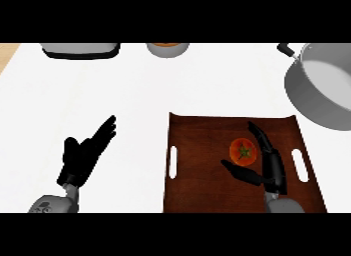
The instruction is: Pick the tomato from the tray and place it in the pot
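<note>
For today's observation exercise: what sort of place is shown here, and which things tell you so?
Most likely a kitchen counter. A grey pot stands on the white counter, and a tomato lies on a brown tray, beside the right robot hand.

The right robot hand (270, 167) lies over the brown tray (200, 150) with the tomato (242, 150) just to its left, between thumb and straight fingers. Ahead and to the right of this robot hand, bare table (230, 80) and the tray's far rim separate it from the grey pot (333, 95), whose open mouth faces up; its black handle (285, 49) sticks out at the far side. Well ahead and to the left, a grey-and-black appliance (80, 50) and a small bowl (167, 49) stand at the table's far edge. The left robot hand (86, 155) rests open, well to the left, off the tray.
</note>
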`<action>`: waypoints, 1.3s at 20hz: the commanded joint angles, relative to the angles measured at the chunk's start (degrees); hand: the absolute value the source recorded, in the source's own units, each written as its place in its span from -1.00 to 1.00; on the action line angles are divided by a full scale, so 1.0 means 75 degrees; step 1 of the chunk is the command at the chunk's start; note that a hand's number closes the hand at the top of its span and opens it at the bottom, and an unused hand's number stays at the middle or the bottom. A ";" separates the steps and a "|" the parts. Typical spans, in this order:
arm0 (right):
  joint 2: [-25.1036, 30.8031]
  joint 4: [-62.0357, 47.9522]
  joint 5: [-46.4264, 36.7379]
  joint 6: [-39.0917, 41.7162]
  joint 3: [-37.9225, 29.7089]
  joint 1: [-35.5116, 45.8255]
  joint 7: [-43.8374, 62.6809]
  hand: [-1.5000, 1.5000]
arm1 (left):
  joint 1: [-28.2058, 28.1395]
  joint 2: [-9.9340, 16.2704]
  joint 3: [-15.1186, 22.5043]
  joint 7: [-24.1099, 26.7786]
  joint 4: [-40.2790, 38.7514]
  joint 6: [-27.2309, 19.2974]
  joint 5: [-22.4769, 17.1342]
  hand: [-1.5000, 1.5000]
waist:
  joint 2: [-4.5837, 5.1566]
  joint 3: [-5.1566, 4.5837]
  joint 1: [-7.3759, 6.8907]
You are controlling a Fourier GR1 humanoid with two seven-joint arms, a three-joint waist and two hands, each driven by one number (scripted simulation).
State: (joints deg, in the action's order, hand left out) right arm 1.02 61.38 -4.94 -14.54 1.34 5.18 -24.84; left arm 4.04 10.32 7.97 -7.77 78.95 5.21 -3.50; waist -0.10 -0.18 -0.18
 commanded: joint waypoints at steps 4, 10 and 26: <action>-0.0002 -0.1509 0.0060 0.0157 -0.0263 0.0253 -0.1542 1.00 | -0.0168 -0.0166 0.0008 -0.0108 0.0301 -0.0041 0.0245 0.00 | 0.0019 0.0028 -0.0004; -0.0053 -0.1513 0.0600 0.0601 -0.0444 0.0467 -0.2036 1.00 | 0.0150 -0.0136 -0.0133 0.0186 -0.0410 0.0222 0.0151 0.00 | 0.0036 0.0029 0.0017; 0.5899 -0.3682 0.2432 0.5026 -0.2913 0.0070 -0.2691 1.00 | 0.0048 -0.0182 -0.0152 0.0008 0.0011 0.0237 0.0038 0.00 | 0.0135 0.0099 -0.0150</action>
State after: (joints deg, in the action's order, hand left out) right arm 36.14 42.00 11.43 16.17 -16.04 4.02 -43.68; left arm 4.29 9.45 6.22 -7.89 79.05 6.37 -3.05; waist 0.39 0.22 0.05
